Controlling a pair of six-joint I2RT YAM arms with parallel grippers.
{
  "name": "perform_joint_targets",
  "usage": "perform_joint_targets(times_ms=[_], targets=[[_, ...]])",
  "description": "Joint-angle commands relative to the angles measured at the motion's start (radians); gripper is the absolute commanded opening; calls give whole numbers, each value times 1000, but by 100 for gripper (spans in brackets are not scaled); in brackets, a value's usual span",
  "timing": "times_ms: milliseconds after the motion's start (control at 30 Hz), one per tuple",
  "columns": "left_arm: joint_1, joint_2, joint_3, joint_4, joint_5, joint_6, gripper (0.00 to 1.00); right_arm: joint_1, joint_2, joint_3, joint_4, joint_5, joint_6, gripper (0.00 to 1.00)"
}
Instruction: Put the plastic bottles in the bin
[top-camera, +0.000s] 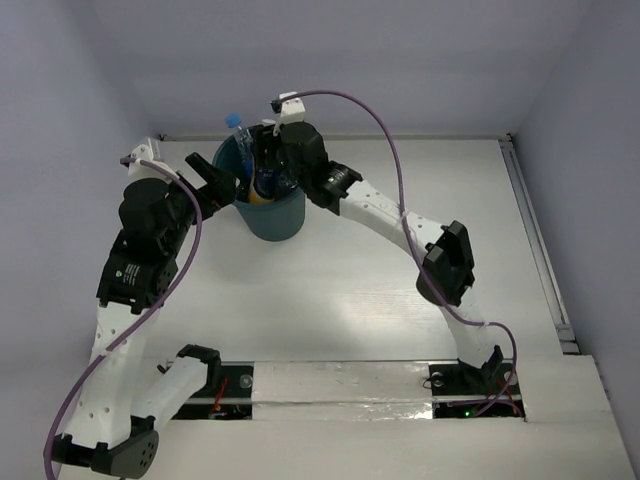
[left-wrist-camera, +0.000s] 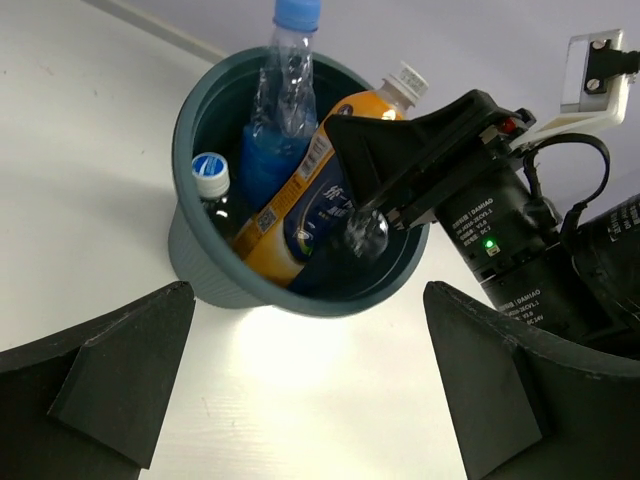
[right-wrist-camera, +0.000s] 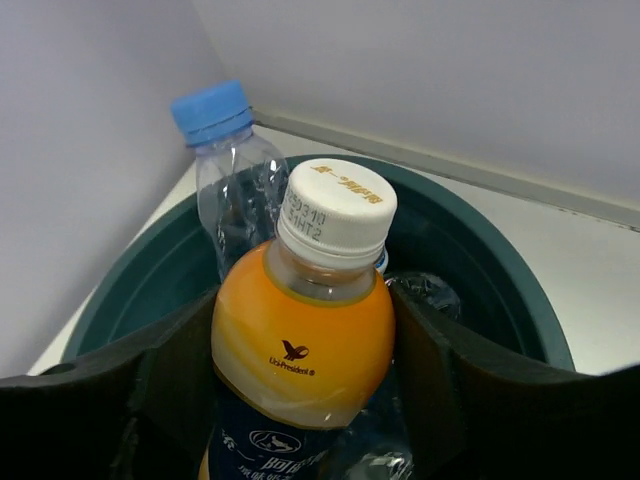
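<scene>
Pinching the orange plastic bottle with dark label and white cap (right-wrist-camera: 300, 330) between the fingers of the right pincer (right-wrist-camera: 300, 400), tilted inside the dark teal round plastic bin (right-wrist-camera: 500, 260), cap above the rim. Sharing that bin with a clear blue-capped plastic bottle (right-wrist-camera: 235, 190) poking over the rim and a lower blue-and-white-capped bottle (left-wrist-camera: 212, 178). Hovering the left pincer (left-wrist-camera: 310, 380), spread wide and gripping nothing, just beside the bin. Standing the bin near the far edge of the tabletop (top-camera: 400, 300), left of middle.

The orange bottle (right-wrist-camera: 300, 335) and blue-capped bottle (right-wrist-camera: 237, 195) lean inside the teal bin (left-wrist-camera: 200, 262).
</scene>
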Motion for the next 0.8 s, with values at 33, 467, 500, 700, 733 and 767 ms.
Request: perform_joint_targets(times_ms=[33,467,500,700,733,767], targets=[[-3,13,48,-31,10,8,99,0,-66,-36,-17,58,-88,76],[-3,73,192,-39,79,-1,99,-11,-226,171,-243,35,-13,100],[-3,70,193,-34,81,-8,99,-11,-260,139,-241,38,-1,100],[-3,15,180,-31,147,-35,99,-21,-695,-362,-165,55,117,89],[-3,3,177,-39,144,-37,99,-21,-774,-447,-134,60,132,76],[-3,-11,168,-52,128,-35,99,-21,-935,-602,-126,72,145,38]])
